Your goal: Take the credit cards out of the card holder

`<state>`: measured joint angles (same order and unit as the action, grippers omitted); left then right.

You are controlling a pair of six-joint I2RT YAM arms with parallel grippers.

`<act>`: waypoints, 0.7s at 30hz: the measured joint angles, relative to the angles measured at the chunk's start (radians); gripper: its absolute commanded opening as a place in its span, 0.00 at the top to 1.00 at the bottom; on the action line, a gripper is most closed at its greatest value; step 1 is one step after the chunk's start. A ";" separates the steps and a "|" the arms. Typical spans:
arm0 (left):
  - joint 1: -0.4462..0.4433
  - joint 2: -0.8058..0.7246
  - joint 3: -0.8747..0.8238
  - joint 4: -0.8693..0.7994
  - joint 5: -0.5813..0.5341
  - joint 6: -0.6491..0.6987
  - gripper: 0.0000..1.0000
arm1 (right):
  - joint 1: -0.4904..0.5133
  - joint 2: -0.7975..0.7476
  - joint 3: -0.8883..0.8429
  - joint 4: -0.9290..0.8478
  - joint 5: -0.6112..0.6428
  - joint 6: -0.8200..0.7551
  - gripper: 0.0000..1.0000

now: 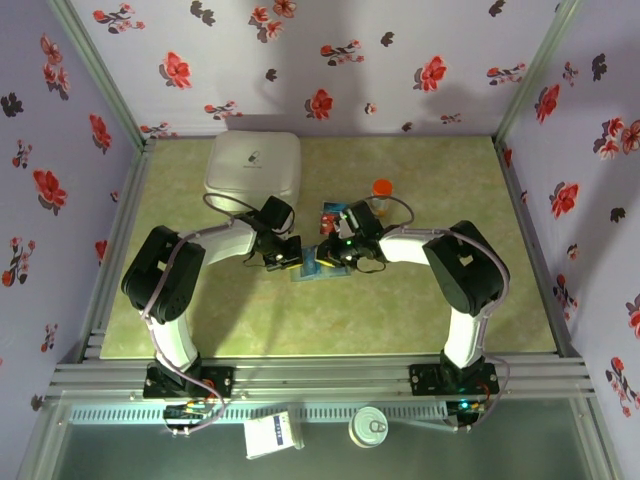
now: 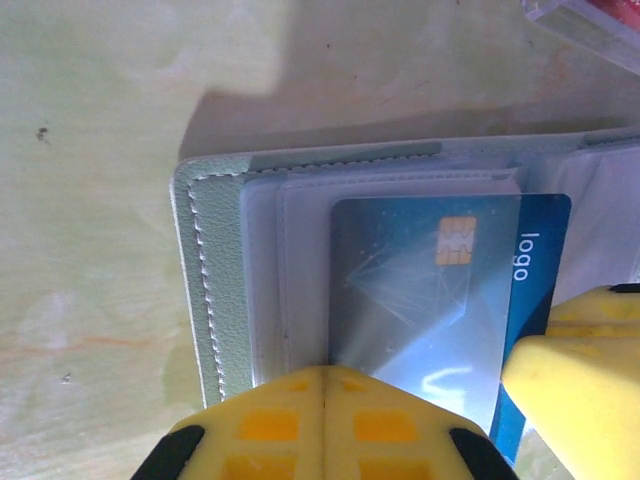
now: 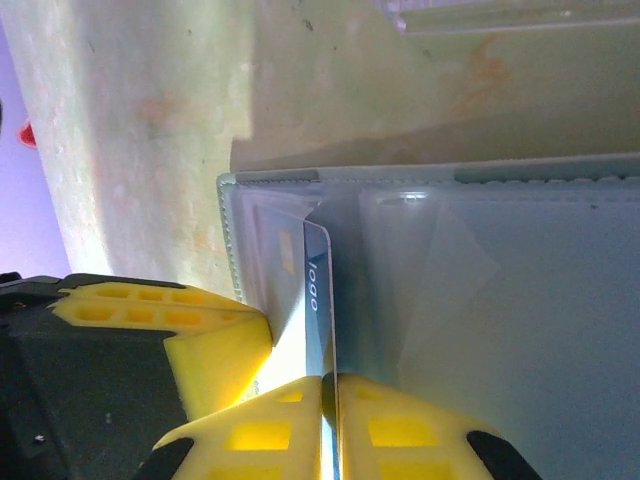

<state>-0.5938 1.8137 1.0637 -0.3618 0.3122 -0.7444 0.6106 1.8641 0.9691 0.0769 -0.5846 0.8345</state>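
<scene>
Pinching the blue credit card (image 3: 318, 300) edge-on in the closing right hand (image 3: 330, 425), risked dragging the card holder (image 2: 215, 290), at the centre of the worktop (image 1: 400, 310), through sleeve friction from under the shut, empty left hand (image 2: 322, 400) pressing at its nine o'clock.

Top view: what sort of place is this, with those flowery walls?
Likely a robot test booth, not a home: left arm and right arm bolted to a metal rail, a green table boxed in by flowered walls.

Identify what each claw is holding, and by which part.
The right claw pinches a blue credit card by its logo end. The left claw is shut at the edge of the card holder; a grip there cannot be told.
</scene>
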 measured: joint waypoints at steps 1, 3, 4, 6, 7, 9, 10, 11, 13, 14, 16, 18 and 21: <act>0.000 0.000 0.000 -0.001 -0.001 0.000 1.00 | -0.003 0.000 0.000 0.007 -0.004 0.004 0.91; 0.000 0.000 0.001 -0.001 -0.003 0.000 1.00 | -0.004 0.000 -0.001 0.018 -0.011 0.005 0.93; 0.000 0.000 0.001 -0.001 -0.005 0.000 1.00 | -0.005 0.000 -0.002 0.024 -0.014 0.005 0.93; 0.000 0.000 0.002 -0.002 -0.007 0.000 1.00 | -0.009 0.000 -0.003 0.026 -0.015 0.005 0.94; 0.000 0.000 0.002 -0.002 -0.007 0.000 1.00 | -0.011 0.000 -0.005 0.026 -0.015 0.004 0.95; 0.000 0.000 0.002 -0.002 -0.008 0.000 1.00 | -0.013 0.000 -0.008 0.023 -0.014 0.000 0.96; 0.000 0.000 0.002 -0.002 -0.008 0.000 1.00 | -0.014 -0.001 -0.010 0.021 -0.013 -0.004 0.96; 0.000 0.000 0.002 -0.002 -0.010 0.000 1.00 | -0.015 -0.002 -0.013 0.017 -0.010 -0.008 0.96; 0.000 0.000 0.002 -0.002 -0.010 0.001 1.00 | -0.018 -0.013 -0.024 0.009 0.001 -0.019 0.97; -0.002 0.000 0.002 -0.002 -0.011 0.003 1.00 | -0.020 -0.021 -0.032 0.004 0.005 -0.023 0.97; -0.002 0.000 0.002 -0.002 -0.014 0.006 1.00 | -0.023 -0.038 -0.044 -0.006 0.016 -0.031 0.97; -0.002 0.000 0.002 -0.002 -0.016 0.011 1.00 | -0.025 -0.054 -0.055 -0.014 0.031 -0.042 0.97; -0.002 0.000 0.002 -0.002 -0.017 0.016 1.00 | -0.028 -0.074 -0.071 -0.025 0.048 -0.050 0.97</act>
<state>-0.5957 1.8137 1.0653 -0.3641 0.2955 -0.7284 0.5823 1.7897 0.8986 0.0521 -0.5369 0.7845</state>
